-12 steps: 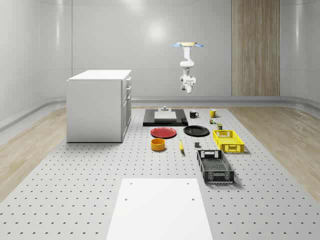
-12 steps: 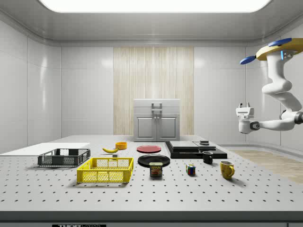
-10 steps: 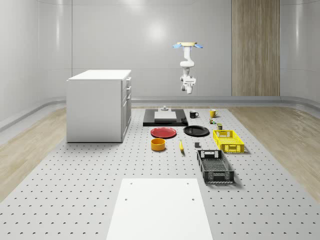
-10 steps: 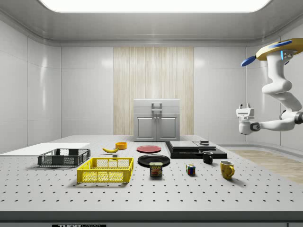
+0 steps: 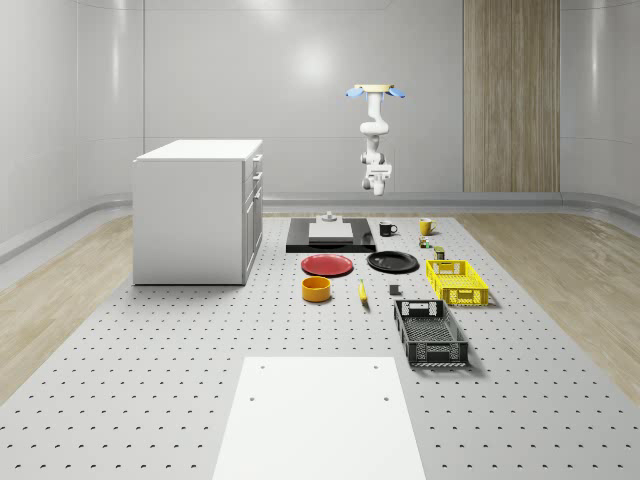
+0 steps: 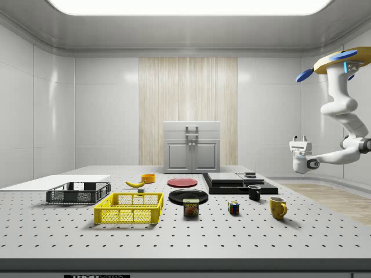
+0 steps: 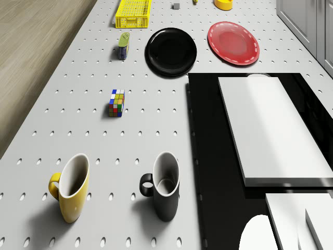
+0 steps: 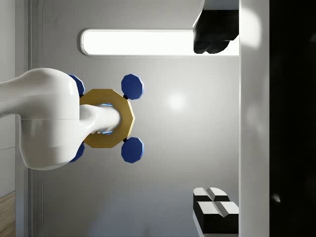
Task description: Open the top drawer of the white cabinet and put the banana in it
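Note:
The banana (image 5: 362, 291) lies on the table between the orange bowl (image 5: 317, 288) and the black crate (image 5: 430, 332); the side view has the banana (image 6: 135, 183) beside that bowl. The white cabinet (image 5: 200, 210) stands at the whole-scene view's left, its drawers flush with its front (image 6: 192, 147). The drone (image 5: 375, 91) hovers high over the table's far end, above the mugs and the black platform (image 5: 330, 235). My gripper (image 6: 299, 141) hangs in the air below the drone, pointing upward and far from cabinet and banana. In the wrist view the gripper (image 8: 216, 121) is open and holds nothing.
Below the drone stand a yellow mug (image 7: 73, 187), a black mug (image 7: 164, 185), a Rubik's cube (image 7: 117, 102) and a can (image 7: 124, 46). A black plate (image 7: 171, 51), a red plate (image 7: 233, 42) and a yellow crate (image 5: 457, 282) lie mid-table. A white sheet (image 5: 320, 415) covers the near end.
The arm has folded a little: in the side view the hand sits slightly lower and further right. The drone has drifted slightly right there. Objects on the table are unmoved.

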